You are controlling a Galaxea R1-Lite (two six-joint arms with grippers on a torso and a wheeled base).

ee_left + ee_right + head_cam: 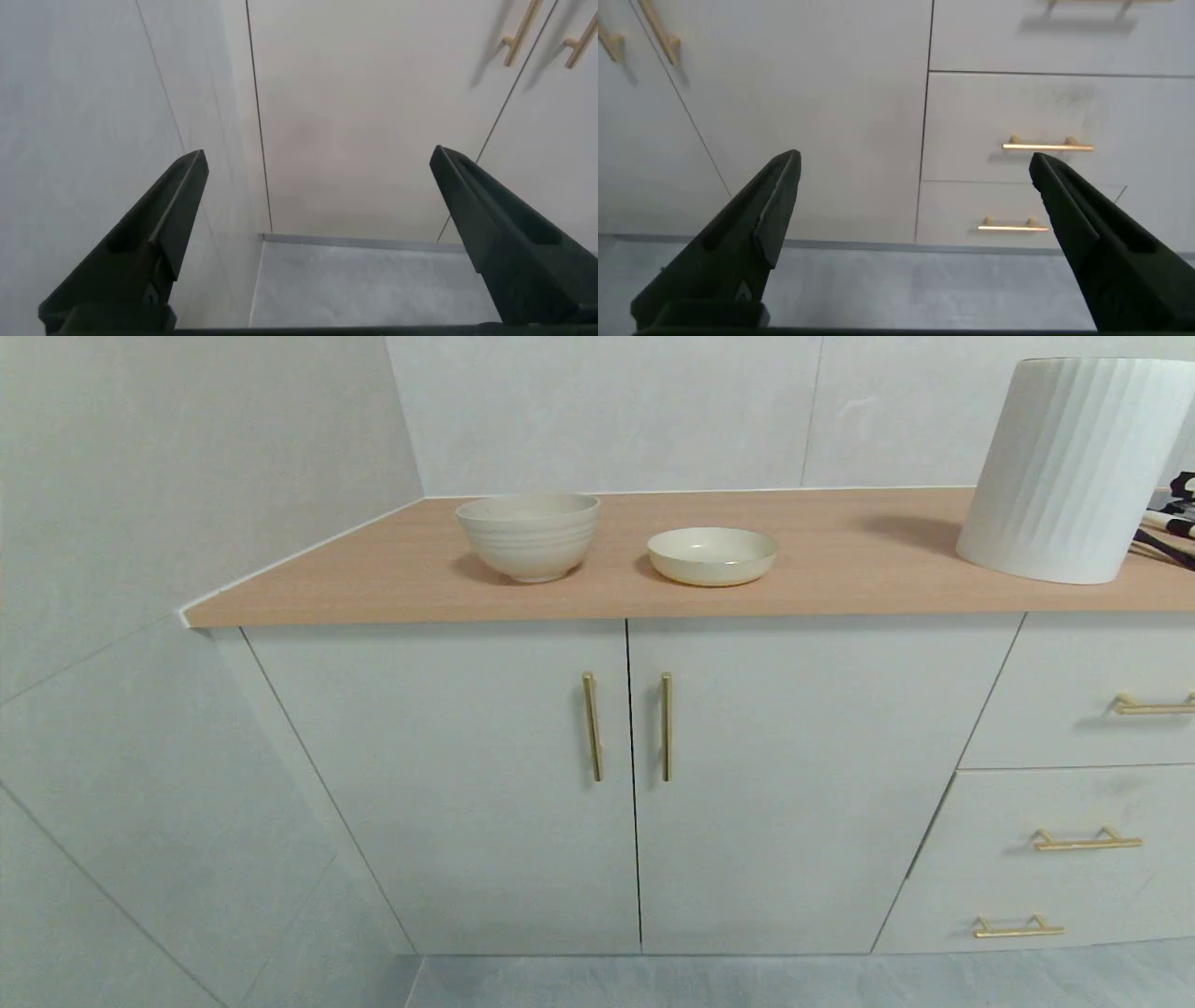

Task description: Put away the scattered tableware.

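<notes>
A ribbed cream bowl (529,535) stands on the wooden countertop (840,579), toward its left end. A shallow cream dish (711,555) sits just to the right of the bowl, apart from it. My left gripper (318,173) hangs low before the cabinet's left door and the side wall, open with nothing between its fingers. My right gripper (915,173) is open too and empty, low in front of the drawers.
A tall white ribbed container (1074,467) stands at the counter's right, with dark utensils (1172,532) behind it. Below are two cabinet doors with gold handles (592,726) and a drawer stack (1074,775) to the right. Tiled walls close off the left and back.
</notes>
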